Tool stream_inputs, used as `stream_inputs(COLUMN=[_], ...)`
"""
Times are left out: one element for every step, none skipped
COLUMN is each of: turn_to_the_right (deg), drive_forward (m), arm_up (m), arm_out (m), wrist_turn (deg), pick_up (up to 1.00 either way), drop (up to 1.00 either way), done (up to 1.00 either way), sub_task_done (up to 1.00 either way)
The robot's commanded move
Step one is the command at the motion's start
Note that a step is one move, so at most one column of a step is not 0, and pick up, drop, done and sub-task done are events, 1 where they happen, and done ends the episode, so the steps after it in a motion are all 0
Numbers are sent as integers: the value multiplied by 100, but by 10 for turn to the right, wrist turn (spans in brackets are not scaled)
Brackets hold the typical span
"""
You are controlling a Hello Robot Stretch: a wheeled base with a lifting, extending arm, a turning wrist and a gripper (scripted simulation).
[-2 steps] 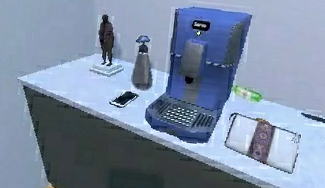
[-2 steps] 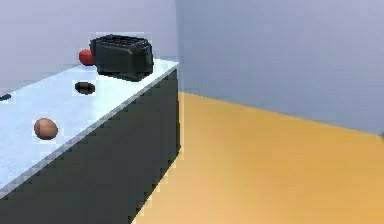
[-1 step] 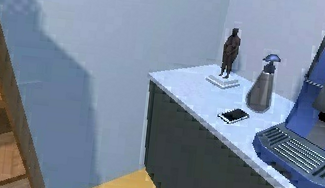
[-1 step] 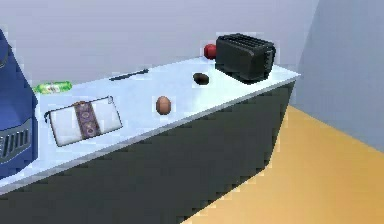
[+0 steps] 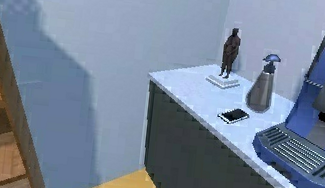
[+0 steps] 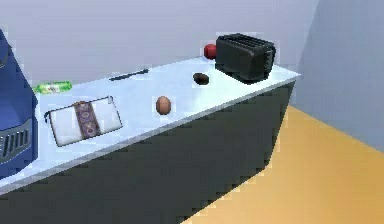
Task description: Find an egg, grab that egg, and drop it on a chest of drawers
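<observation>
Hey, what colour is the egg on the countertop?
The egg is brown; the arm side view shows it best.

The 2 views are evenly and fairly brightly lit, with soft light that seems to fall from above. In the forward view a broad grey shadow is cast across the wall (image 5: 42, 69) at the left. The counter (image 5: 195, 97) top is lit pale, while its front is left dark. In the arm side view a thin dark shadow is seen under the toaster (image 6: 246, 55), and the floor (image 6: 320, 160) is warmly lit.
</observation>
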Motion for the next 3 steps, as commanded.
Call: stream_inputs(turn_to_the_right=[0, 0, 0], drive_forward=[0, 0, 0], arm_up=[38, 0, 0], arm_out=[0, 44, 0], wrist_turn=[0, 0, 450], pick_up=[0, 0, 0], drop=[0, 0, 0], done=[0, 0, 0], sub_task_done=[0, 0, 0])
